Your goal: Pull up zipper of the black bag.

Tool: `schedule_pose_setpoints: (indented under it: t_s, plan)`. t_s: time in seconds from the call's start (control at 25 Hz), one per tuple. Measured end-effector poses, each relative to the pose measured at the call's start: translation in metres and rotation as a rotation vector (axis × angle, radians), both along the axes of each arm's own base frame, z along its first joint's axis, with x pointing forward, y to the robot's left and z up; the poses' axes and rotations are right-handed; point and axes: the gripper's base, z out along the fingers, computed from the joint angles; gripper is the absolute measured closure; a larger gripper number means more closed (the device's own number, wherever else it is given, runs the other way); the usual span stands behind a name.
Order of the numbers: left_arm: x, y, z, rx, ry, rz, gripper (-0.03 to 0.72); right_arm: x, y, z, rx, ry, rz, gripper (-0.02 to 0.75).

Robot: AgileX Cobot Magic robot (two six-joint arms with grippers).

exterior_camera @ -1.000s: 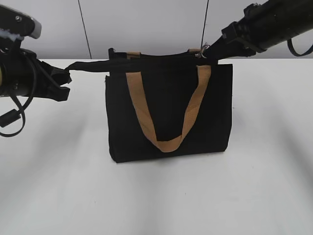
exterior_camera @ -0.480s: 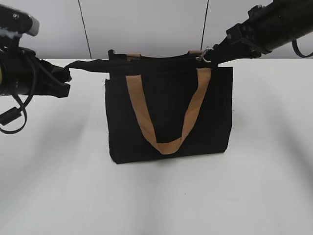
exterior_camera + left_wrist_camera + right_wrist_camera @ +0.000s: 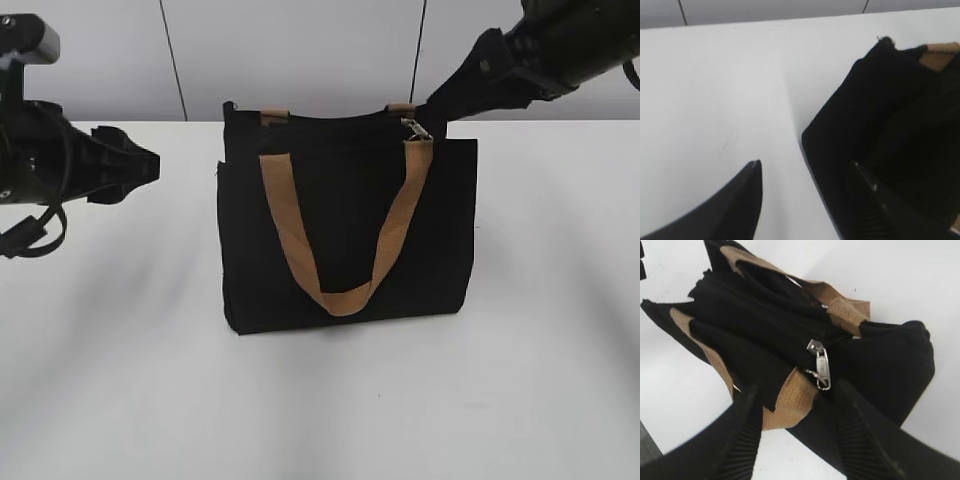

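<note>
The black bag [image 3: 340, 215] stands upright on the white table, a tan strap handle [image 3: 345, 290] hanging down its front. The zipper [image 3: 415, 128], a small silver pull tab, lies at the right end of the bag's top and hangs free. My right gripper [image 3: 445, 105] is open just above and right of it; in the right wrist view its fingers [image 3: 797, 390] spread below the zipper [image 3: 822, 368] without touching it. My left gripper [image 3: 145, 165] is open and empty, left of the bag. The left wrist view shows its fingers [image 3: 806, 165] spread beside the bag's end [image 3: 860, 125].
The white table [image 3: 320, 400] extends around the bag on all sides. A light wall with dark vertical seams [image 3: 172, 60] stands behind it. A second tan handle [image 3: 840, 302] lies along the bag's far side.
My left gripper let go of the black end tab it held stretched out, and the tab fell back against the bag. My right gripper came off the zipper pull and drew back slightly.
</note>
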Motion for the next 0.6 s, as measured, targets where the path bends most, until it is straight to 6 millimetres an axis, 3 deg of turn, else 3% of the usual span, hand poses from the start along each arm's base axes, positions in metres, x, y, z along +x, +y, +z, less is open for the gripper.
schedule_pose_setpoints:
  t_s: [0.28, 0.6]
  plan:
    - [-0.028, 0.014, 0.013, -0.013, 0.175, 0.121, 0.276, -0.022, 0.008, 0.008, -0.130, 0.017, 0.007, 0.367]
    - [-0.061, 0.032, 0.034, 0.017, 0.264, 0.170, 0.276, -0.076, -0.004, -0.003, -0.151, 0.029, -0.022, 0.367]
